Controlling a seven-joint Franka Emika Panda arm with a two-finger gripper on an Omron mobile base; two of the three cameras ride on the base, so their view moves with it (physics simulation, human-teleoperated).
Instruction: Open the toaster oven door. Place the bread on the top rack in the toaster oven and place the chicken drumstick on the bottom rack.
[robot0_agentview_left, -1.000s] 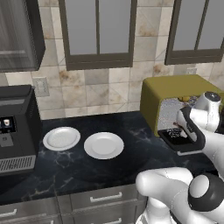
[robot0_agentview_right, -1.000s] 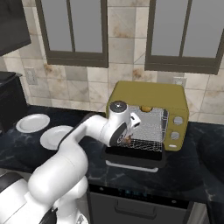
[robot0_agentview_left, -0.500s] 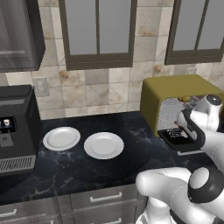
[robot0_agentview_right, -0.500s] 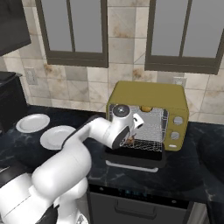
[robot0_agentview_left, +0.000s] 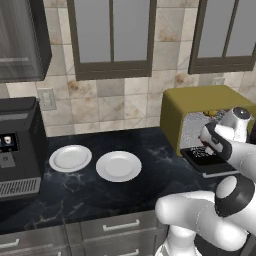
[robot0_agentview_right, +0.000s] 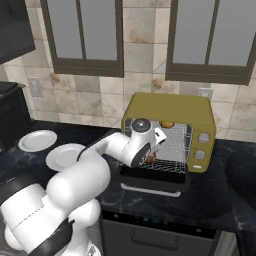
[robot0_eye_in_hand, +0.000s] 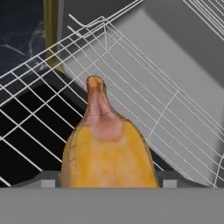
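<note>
The olive-yellow toaster oven (robot0_agentview_right: 172, 106) (robot0_agentview_left: 197, 99) stands with its door (robot0_agentview_right: 154, 179) (robot0_agentview_left: 210, 162) folded down flat. On the top rack (robot0_agentview_right: 175, 129) lies the bread (robot0_agentview_right: 167, 124) (robot0_agentview_left: 212, 113). My gripper (robot0_agentview_right: 150, 153) (robot0_agentview_left: 212, 145) (robot0_eye_in_hand: 107, 179) reaches into the oven mouth, shut on the chicken drumstick (robot0_eye_in_hand: 107, 148) (robot0_agentview_right: 151, 158). The drumstick's tapered end points inward, just above the wires of the bottom rack (robot0_eye_in_hand: 175, 109) (robot0_agentview_right: 172, 150). In the hand view the drumstick sits between my fingertips.
Two white plates (robot0_agentview_left: 70, 158) (robot0_agentview_left: 118, 166) lie on the dark counter left of the oven. A black coffee machine (robot0_agentview_left: 17, 145) stands at the far left. Wall cabinets hang above, and the oven's knobs (robot0_agentview_right: 201, 146) sit on its right side.
The arm has barely shifted at the oven mouth. The drumstick stays gripped over the lower rack.
</note>
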